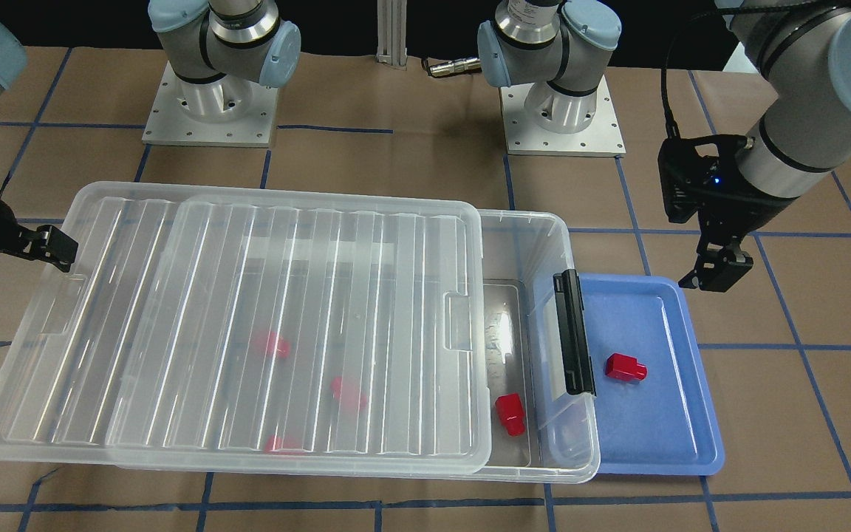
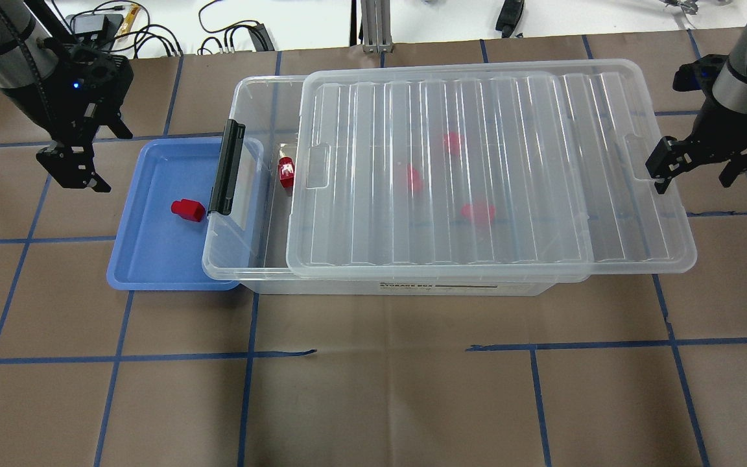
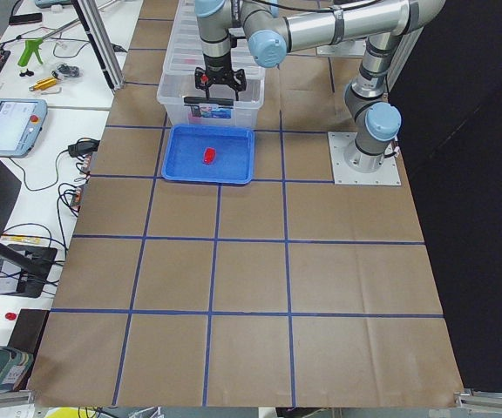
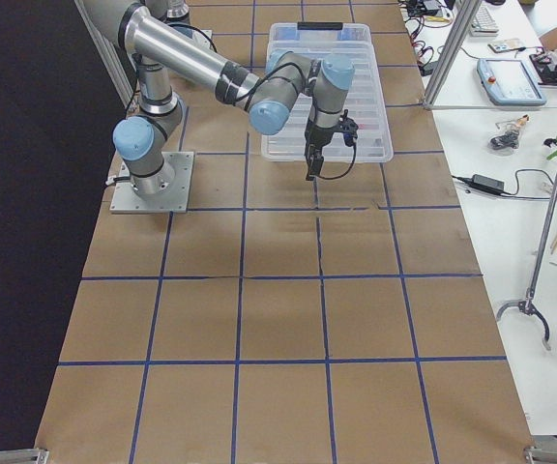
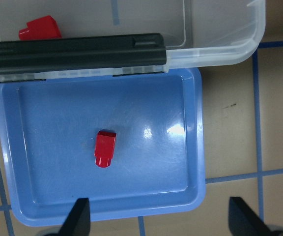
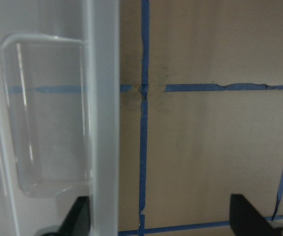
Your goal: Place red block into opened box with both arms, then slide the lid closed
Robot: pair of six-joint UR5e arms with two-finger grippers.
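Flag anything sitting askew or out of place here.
The ridged translucent plastic lid is slid off-centre on the clear plastic storage box, overhanging one end and leaving the latch end uncovered. One small red block lies outside, in the blue tray.

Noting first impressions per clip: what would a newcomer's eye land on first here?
The ridged lid lies shifted on the clear box, leaving a gap at the latch end, with red blocks blurred beneath it. A lone red block sits in the blue tray at that end, near the open left hand; the open right hand is by the lid's far end.
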